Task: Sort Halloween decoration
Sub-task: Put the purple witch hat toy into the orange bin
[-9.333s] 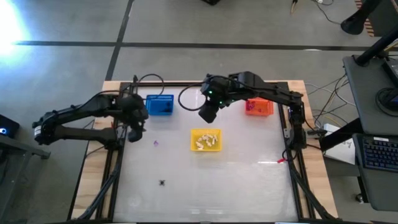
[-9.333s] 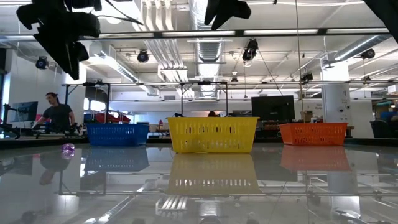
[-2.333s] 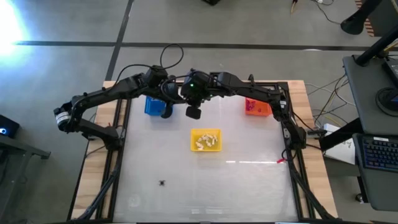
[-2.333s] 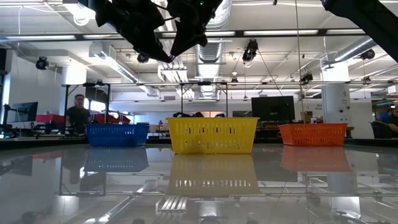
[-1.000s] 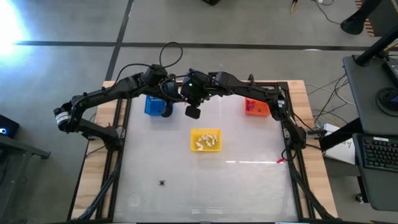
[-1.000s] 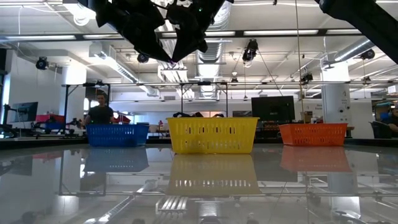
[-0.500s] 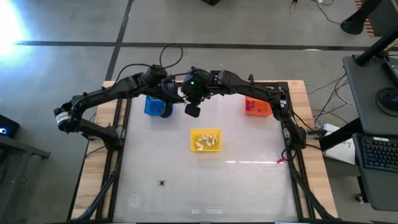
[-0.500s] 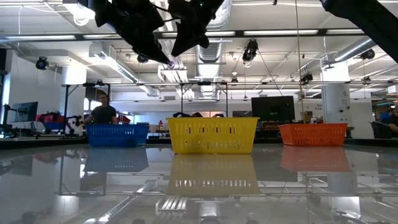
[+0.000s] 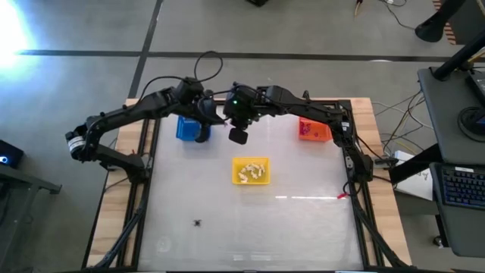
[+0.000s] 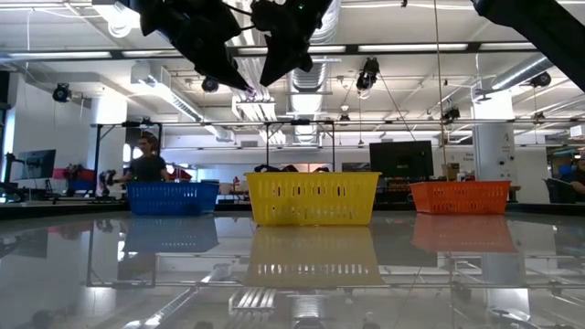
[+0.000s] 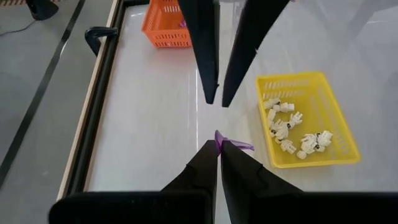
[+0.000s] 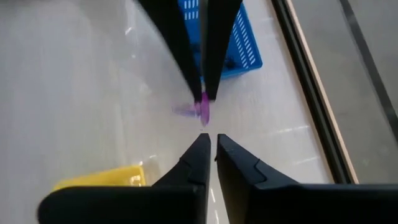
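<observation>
High above the table's far middle, my left gripper [image 11: 218,147] is shut on a small purple Halloween decoration [image 11: 231,144]. My right gripper [image 12: 210,139] points tip to tip at it from the other side. Its fingers stand a narrow gap apart, a little short of the purple piece [image 12: 199,111], and touch nothing. In the high view the left gripper [image 9: 225,126] and the right gripper [image 9: 236,133] meet between the blue basket [image 9: 188,129] and the orange basket [image 9: 314,130]. A black spidery piece [image 9: 198,223] lies on the table near the front left. My left gripper pinches one end of the purple piece [image 11: 217,135] between its two fingertips. The fingers slant down toward the table's right side. The rest of the piece [image 11: 244,147] sticks out sideways past the tips, lifted well clear of the table.
The yellow basket [image 9: 250,171] at the table's middle holds several cream pieces [image 11: 289,130]. The orange basket has purple bits inside. In the low view the three baskets stand in a row, with the yellow basket [image 10: 311,196] in the middle. A person [image 10: 146,164] moves in the room behind.
</observation>
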{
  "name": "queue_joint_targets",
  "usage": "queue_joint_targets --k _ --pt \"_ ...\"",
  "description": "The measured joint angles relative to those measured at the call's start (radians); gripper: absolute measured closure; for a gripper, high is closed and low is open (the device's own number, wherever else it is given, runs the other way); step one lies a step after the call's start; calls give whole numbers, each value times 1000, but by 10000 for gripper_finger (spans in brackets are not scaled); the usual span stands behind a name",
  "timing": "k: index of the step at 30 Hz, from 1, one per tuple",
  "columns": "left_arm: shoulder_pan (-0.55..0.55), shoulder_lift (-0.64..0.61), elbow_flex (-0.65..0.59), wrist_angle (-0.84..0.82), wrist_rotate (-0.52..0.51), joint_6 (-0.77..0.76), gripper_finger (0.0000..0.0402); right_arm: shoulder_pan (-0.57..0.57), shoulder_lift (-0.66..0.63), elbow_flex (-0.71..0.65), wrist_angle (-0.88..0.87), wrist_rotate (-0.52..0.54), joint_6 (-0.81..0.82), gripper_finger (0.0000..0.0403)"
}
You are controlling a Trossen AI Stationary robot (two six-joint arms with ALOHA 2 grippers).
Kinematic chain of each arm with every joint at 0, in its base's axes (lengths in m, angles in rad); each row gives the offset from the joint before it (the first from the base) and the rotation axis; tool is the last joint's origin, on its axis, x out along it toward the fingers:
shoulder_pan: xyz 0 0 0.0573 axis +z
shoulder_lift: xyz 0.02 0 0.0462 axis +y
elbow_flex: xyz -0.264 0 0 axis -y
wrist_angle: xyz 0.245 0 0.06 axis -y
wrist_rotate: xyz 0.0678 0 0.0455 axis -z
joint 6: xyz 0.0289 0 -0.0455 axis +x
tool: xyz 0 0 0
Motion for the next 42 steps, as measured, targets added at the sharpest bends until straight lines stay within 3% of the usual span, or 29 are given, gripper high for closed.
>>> queue_joint_targets --k 13,32,42 --pt "1 7 92 -63 54 15 401 0 -2 0 1 0 -93 270" --pt "6 61 134 -77 55 28 401 0 -2 0 0 -81 -63 266" --pt "6 72 136 -117 104 34 401 -2 1 0 14 -79 -57 266"
